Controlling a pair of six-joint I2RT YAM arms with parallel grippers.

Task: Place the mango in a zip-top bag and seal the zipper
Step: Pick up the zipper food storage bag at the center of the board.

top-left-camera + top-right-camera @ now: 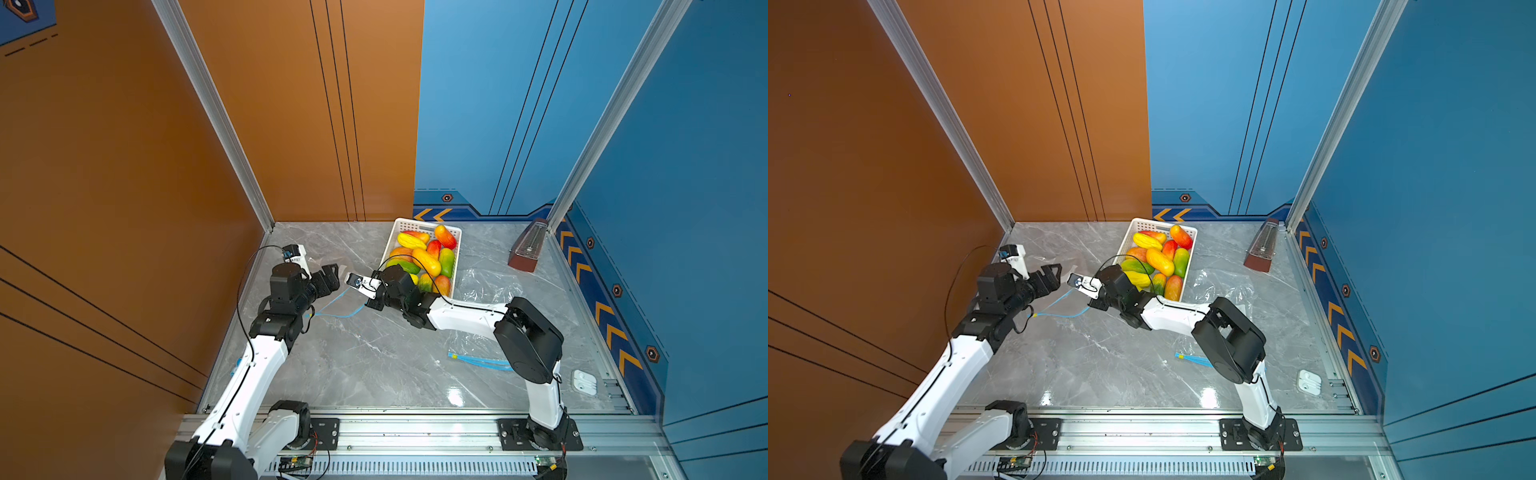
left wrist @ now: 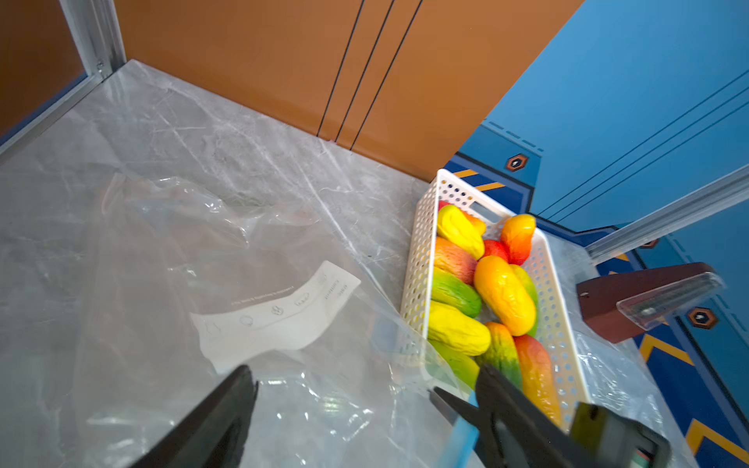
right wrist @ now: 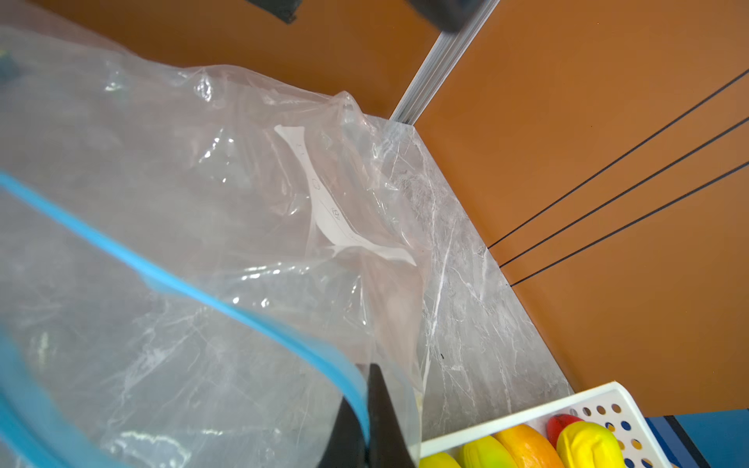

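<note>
**Operator:** My right gripper (image 3: 369, 389) is pinched shut on the blue zipper strip (image 3: 162, 275) of the clear bag (image 3: 182, 182), holding that lip up off the table (image 1: 374, 365). My left gripper (image 1: 1057, 275) stands wide and empty, just left of it, over the bag.

**Spotter:** Where's the fruit?

**Operator:** None is picked. The mangoes (image 1: 426, 259) all lie heaped in the white basket (image 1: 388, 245) at the far middle of the table, just right of both grippers. The bag lies crumpled left of the basket, toward the far left corner, with a white label (image 2: 279, 316) showing through it.

**Spotter:** Which step, then?

**Operator:** Opening the mouth, I'd say. One lip is held and the lower strip (image 3: 24, 413) sags free, not yet taken. Next I'd close the left jaws on that lower lip and draw the two apart. The film looks thin and slippery, so I want to bite the strip itself, one layer only. If I catch both layers, the mouth won't spread.

**Spotter:** Anything in the way?

**Operator:** A spare bag (image 1: 478, 359) lies near right, under my right arm, and loose plastic (image 1: 486, 286) lies right of the basket. Both are well apart from the work.
</note>
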